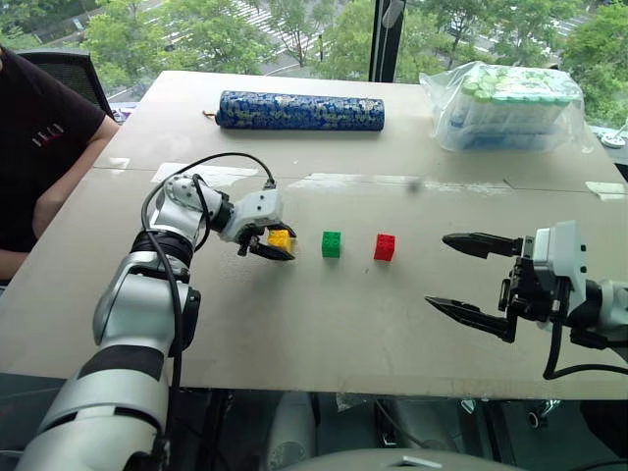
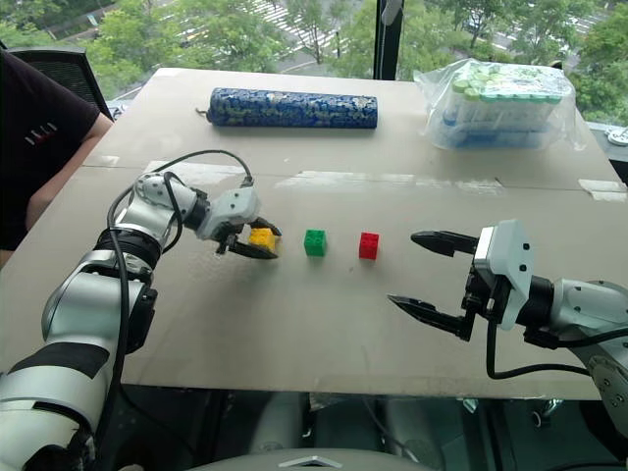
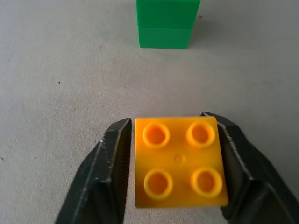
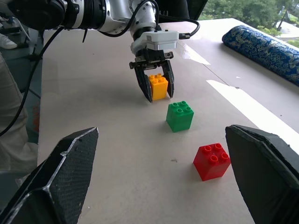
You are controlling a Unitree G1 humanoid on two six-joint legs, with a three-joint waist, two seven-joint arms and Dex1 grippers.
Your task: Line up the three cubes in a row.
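Three small studded cubes stand in a row on the tan table: yellow, green, red. My left gripper points down over the yellow cube. Its black fingers straddle that cube with a thin gap on each side, so it is open, and the cube rests on the table. The green cube sits just beyond it. My right gripper hovers to the right of the red cube, wide open with nothing between its fingers.
A long blue patterned roll lies at the back of the table. A clear bag of bottles sits at the back right. A person in a dark shirt sits at the left edge.
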